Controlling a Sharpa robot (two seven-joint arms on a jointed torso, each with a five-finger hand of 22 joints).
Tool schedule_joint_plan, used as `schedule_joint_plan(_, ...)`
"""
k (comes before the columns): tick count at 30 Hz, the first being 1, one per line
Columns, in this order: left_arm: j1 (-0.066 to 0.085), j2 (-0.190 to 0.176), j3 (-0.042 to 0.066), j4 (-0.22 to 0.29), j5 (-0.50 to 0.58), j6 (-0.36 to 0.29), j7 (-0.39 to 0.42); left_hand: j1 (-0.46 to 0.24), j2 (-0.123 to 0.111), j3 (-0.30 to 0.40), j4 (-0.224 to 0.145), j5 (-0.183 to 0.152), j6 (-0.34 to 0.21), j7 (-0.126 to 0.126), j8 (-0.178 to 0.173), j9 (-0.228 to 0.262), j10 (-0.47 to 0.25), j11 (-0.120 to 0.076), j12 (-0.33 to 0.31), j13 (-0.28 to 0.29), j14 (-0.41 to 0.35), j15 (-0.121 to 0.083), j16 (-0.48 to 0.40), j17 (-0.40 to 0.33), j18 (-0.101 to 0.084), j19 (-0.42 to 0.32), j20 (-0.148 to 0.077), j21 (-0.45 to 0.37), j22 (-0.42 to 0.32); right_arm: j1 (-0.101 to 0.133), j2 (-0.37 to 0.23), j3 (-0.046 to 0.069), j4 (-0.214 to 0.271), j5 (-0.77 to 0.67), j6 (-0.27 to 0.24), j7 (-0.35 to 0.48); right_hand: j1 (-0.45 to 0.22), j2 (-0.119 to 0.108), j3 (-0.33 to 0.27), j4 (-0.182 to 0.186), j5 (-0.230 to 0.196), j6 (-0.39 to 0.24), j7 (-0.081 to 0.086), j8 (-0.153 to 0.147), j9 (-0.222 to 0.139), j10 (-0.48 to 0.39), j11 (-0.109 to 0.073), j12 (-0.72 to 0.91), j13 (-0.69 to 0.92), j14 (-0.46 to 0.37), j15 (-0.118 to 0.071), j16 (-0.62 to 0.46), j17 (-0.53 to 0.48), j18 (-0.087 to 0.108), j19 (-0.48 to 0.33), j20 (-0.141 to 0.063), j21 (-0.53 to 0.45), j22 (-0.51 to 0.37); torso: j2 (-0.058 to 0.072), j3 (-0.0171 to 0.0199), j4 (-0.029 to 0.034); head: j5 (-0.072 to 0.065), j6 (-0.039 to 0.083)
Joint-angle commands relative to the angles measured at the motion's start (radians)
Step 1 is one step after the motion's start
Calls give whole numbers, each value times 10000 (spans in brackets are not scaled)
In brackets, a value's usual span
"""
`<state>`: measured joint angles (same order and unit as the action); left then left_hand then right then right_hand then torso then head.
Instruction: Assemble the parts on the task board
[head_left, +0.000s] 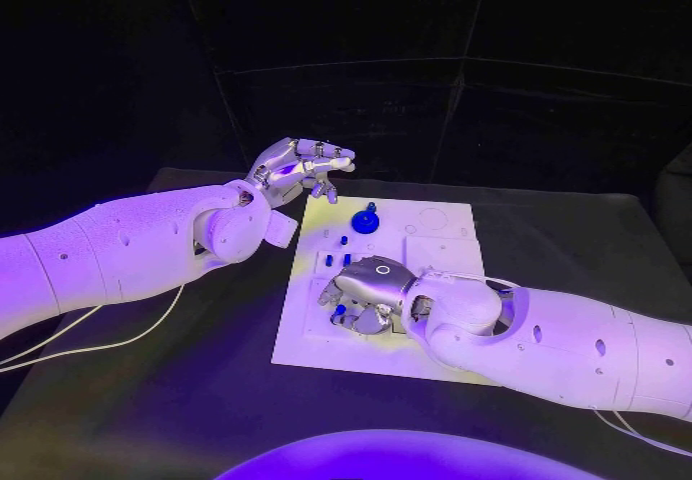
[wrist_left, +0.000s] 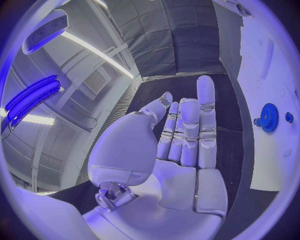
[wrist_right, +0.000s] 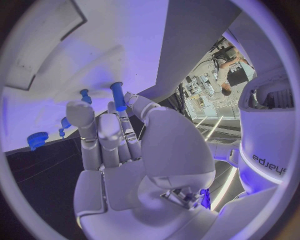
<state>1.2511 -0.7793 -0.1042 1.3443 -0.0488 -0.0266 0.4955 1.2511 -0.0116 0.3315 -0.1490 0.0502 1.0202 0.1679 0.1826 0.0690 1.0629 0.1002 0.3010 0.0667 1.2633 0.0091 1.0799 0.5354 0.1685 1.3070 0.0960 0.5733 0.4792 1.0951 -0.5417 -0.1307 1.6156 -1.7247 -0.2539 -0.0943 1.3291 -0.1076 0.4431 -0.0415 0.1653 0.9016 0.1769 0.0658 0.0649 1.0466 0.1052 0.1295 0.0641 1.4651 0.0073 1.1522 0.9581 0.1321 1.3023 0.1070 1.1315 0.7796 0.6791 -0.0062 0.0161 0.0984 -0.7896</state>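
The board (head_left: 433, 262) lies flat at the centre of the worktop (head_left: 173, 400). The right hand (head_left: 378, 290) is lowered over the board's near-left quarter, at about 7 o'clock from the board's centre. In the right wrist view a blue peg (wrist_right: 117, 96) is seen upright at the fingertips (wrist_right: 132, 100), apparently pinched between thumb and a finger; the grip is judged to serve seating the peg in the board. More small pegs (head_left: 345, 241) stand in the board at about 10 o'clock from its centre, and a blue gear (head_left: 366, 220) sits at about 11 o'clock, near the far-left edge.

The left hand (head_left: 300, 165) is held raised beyond the board's far-left corner, at about 11 o'clock. Its fingers (wrist_left: 187, 130) are extended, side by side and loosely curved, with nothing grasped. It is presumably parked clear of the working hand.

The worktop is dark and matte. The room behind is enclosed by black panels.
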Motion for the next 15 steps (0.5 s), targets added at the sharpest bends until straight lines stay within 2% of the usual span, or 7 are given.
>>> schedule_joint_plan(1, 12, -6, 3, 4, 13, 161, 14, 42, 57, -76, -1, 39, -10, 36, -39, 8, -46, -11, 17, 4, -47, 8, -48, -10, 130, 4, 90, -68, -9, 13, -14, 0, 19, 33, -407, 168, -1, -76, -56, -7, -8, -106, -31, -45, -2, -98, 16, -10, 12, 9, 40, -48, -12, 71, -70, 26, -50, -27, -6, 0, 4, -3, -13)
schedule_joint_plan(6, 12, -12, 3, 3, 13, 172, 8, 42, 57, -76, -1, 39, -10, 36, -39, 8, -46, -11, 17, 4, -47, 8, -48, -10, 130, 4, 90, -68, -9, 13, -163, 0, 130, 40, -440, 203, -9, -203, -266, -53, 16, -429, -60, -43, 3, -446, 14, 3, 5, -56, 33, -236, -276, 147, -270, 19, -363, -510, -8, 2, 1, -4, -11)
schedule_joint_plan(10, 12, -26, 2, 2, 13, 182, -1, 42, 57, -76, -1, 39, -10, 36, -39, 8, -46, -11, 17, 4, -47, 8, -48, -10, 130, 4, 90, -68, -9, 14, -443, 2, 372, 127, -589, 310, -143, -352, -868, 1, 175, -970, -215, -29, 10, -1011, 34, 69, 24, -195, 54, -619, -752, 240, -520, 32, -817, -1137, -12, 1, -8, 2, -11)
schedule_joint_plan(15, 11, -37, 2, -17, 13, 200, -9, 42, 57, -76, -1, 39, -10, 36, -39, 8, -46, -11, 17, 4, -47, 8, -48, -10, 130, 4, 90, -68, -9, 20, -914, 10, 810, 279, -693, 405, -124, -290, -1464, 69, 175, -1060, -211, 26, 50, -1157, 12, 389, 68, -181, 38, -724, -877, 252, -498, 26, -960, -1272, -23, 1, -16, -1, 4)
